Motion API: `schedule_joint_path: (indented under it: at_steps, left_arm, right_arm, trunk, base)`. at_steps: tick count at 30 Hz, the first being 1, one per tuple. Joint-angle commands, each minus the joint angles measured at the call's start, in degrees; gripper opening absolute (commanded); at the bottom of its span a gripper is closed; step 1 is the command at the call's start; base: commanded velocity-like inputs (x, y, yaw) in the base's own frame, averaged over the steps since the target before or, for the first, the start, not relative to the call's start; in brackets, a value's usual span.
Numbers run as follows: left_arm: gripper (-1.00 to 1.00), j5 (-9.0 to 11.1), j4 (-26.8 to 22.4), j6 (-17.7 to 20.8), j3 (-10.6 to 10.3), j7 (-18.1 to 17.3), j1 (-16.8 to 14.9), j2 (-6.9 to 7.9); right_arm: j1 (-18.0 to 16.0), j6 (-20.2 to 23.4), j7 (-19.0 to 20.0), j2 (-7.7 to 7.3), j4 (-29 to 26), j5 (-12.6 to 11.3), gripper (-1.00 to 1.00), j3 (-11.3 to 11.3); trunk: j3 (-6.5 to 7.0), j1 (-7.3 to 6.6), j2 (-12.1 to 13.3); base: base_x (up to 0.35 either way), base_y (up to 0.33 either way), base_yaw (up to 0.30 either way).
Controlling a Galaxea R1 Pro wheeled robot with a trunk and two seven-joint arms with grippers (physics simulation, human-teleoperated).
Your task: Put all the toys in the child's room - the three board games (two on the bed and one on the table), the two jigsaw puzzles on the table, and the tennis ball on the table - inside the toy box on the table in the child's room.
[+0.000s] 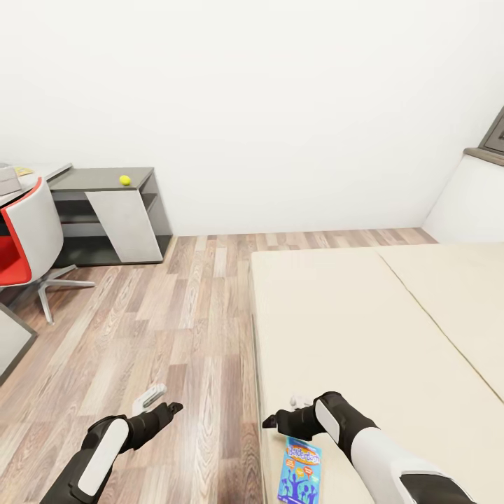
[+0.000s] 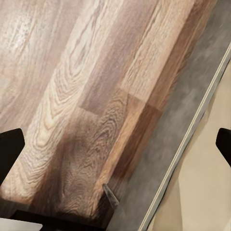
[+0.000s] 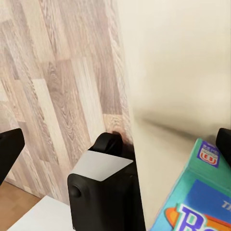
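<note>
Beige bed [image 1: 364,329] beside wood-plank floor [image 1: 175,329]. Blue board game [image 1: 301,470] flat near mattress edge, long axis running toward far wall. Right gripper [image 1: 280,413] just above it, spread. Left gripper [image 1: 157,400] over floor, spread. Tennis ball [image 1: 124,180] on dark desk [image 1: 105,180].

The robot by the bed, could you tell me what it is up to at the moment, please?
It stands at the near corner of the bed, both arms held out low. A blue board game lies flat on the mattress edge just below the right claw, which is open and not touching it. The left claw is open and empty over the wooden floor. Across the room a tennis ball sits on a dark grey desk. Nothing is held yet.
</note>
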Motion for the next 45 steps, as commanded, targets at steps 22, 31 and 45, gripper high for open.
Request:
schedule_joint_path:
  at_steps: [22,31,45]
  left_arm:
    - [1.0,0.6,0.0,0.2,0.0,0.5,0.0,0.0]
    - [1.0,0.6,0.0,0.2,0.0,0.5,0.0,0.0]
    - [1.0,0.6,0.0,0.2,0.0,0.5,0.0,0.0]
  right_arm:
    - [0.0,0.0,-0.2,0.02,-0.5,-0.2,1.0,-0.2]
    - [0.0,-0.1,-0.3,-0.06,-0.5,-0.2,1.0,-0.2]
    - [0.0,-0.3,-0.1,-0.21,-1.3,-0.2,1.0,0.0]
  trunk:
    - [-0.05,0.0,0.0]
    - [-0.05,0.0,0.0]
    - [-0.05,0.0,0.0]
  base:
    - [0.0,0.001,0.0]
    - [0.0,0.0,0.0]
    - [0.0,0.042,0.0]
